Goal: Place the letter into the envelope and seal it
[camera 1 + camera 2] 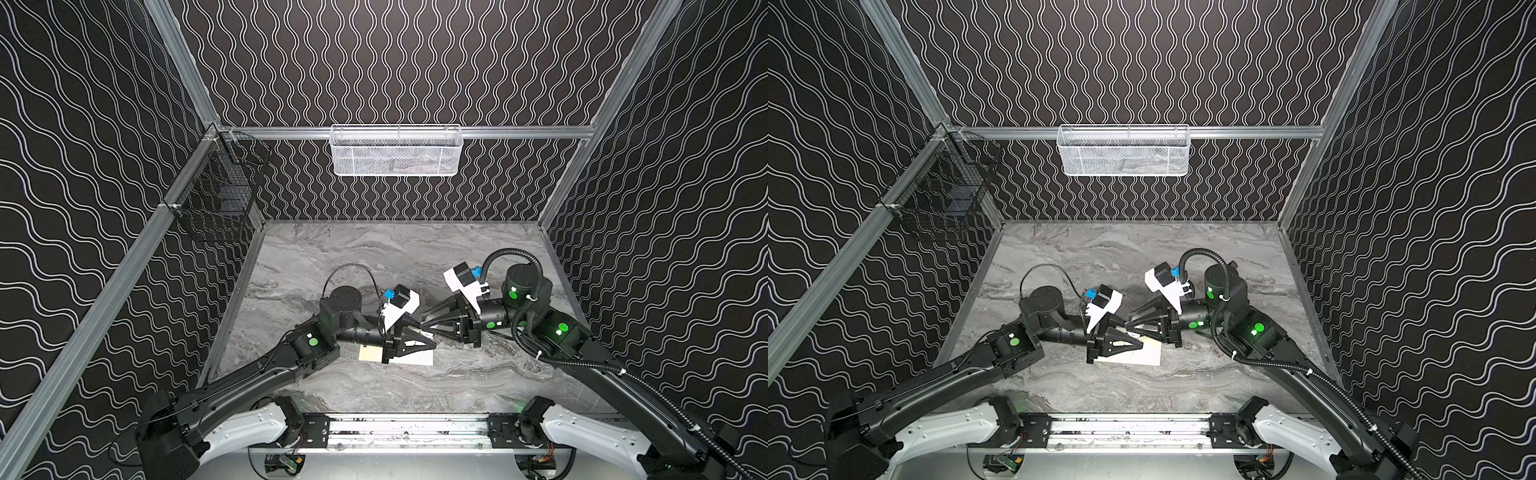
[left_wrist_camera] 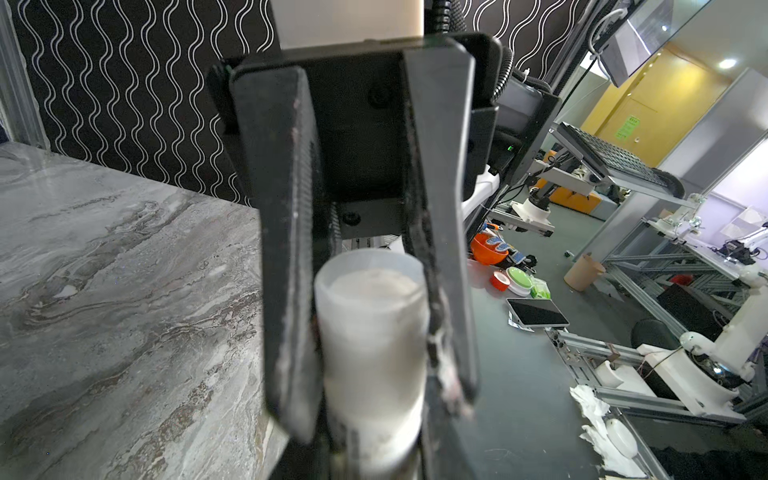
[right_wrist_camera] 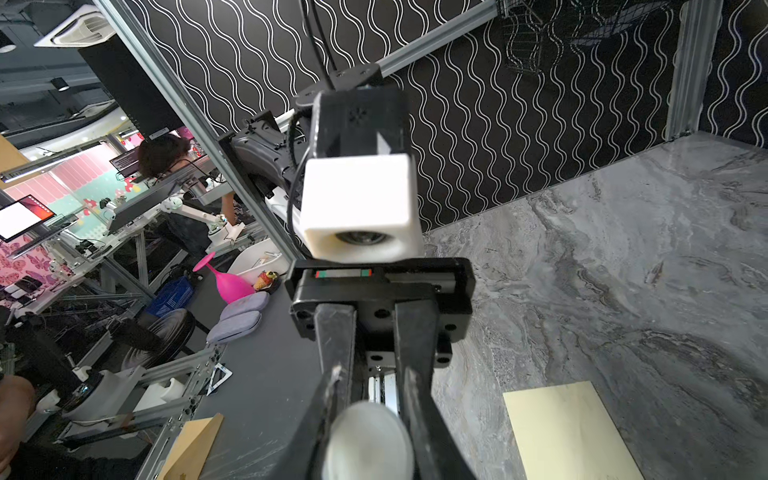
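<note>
"Left wrist view: what does it give you?"

"Your white stick (image 2: 370, 340), close and blurred, running toward the lens. The two black fingers (image 2: 286, 270) of your right gripper (image 1: 423, 325) press flat on either side of it, so that pincer is clamped on the stick."

"And my left gripper (image 1: 433, 345)?"

"The right wrist view faces it head-on. Its fingers reach out from under the white camera housing (image 3: 357, 203) and close on the stick's round end. It is clamped too. Neither wrist view shows its own pincer that clearly; each shows you the opposite one."

"How do my arms sit?"

"In both top views your forearms are held well above the table (image 1: 374, 257) and reach inward. The left wrist is rolled on its side and the right wrist is rolled much like it. The tips meet nose to nose near the table's middle."

"Where are the papers?"

"Flat on the table at 6 o'clock from your left gripper and partly under it. The envelope (image 1: 369, 354) shows a cream corner toward 7 o'clock. The letter (image 1: 417, 358) is the white sheet toward 5 o'clock. From above I cannot tell whether the sheet lies on the envelope or is tucked inside it. Only the right wrist view gives you a bare stretch of the cream envelope (image 3: 573, 428). The left wrist view shows marble tabletop with no paper."
</note>
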{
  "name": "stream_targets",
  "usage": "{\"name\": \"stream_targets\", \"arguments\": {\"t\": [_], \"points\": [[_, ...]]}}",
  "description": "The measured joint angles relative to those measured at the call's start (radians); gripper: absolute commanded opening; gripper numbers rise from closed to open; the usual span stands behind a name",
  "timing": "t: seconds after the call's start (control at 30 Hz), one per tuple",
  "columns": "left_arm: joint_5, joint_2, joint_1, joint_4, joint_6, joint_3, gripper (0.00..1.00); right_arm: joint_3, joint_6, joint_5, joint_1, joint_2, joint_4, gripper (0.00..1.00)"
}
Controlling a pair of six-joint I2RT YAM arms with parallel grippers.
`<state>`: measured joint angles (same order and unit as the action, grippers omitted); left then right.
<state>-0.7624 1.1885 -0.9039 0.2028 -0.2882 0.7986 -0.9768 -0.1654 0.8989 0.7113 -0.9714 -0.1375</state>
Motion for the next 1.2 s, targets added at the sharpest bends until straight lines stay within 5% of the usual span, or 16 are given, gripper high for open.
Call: {"name": "stream_targets", "arguments": {"t": [0.43, 0.77, 0.83, 0.97, 1.1, 1.2], "points": [[0.006, -0.006, 0.056, -0.07, -0.073, -0.066, 0.0, 0.299, -0.222, -0.146, 0.047, 0.049, 0.35, 0.04], [0.001, 0.0, 0.088, -0.095, -0.078, -0.1, 0.0, 0.36, -0.298, -0.247, 0.097, -0.001, 0.472, 0.03], [0.002, -0.011, 0.091, -0.07, -0.079, -0.114, 0.0, 0.331, -0.287, -0.253, 0.099, 0.006, 0.424, 0.13], [0.023, -0.042, 0.097, 0.024, -0.071, -0.148, 0.0, 0.214, -0.246, -0.254, 0.071, 0.034, 0.219, 0.59], [0.16, -0.073, 0.112, -0.006, -0.067, -0.172, 0.0, 0.121, -0.174, -0.284, -0.026, 0.123, 0.053, 0.81], [0.308, -0.078, 0.115, -0.117, -0.068, -0.157, 0.0, 0.145, -0.136, -0.311, -0.092, 0.198, 0.008, 0.86]]}}
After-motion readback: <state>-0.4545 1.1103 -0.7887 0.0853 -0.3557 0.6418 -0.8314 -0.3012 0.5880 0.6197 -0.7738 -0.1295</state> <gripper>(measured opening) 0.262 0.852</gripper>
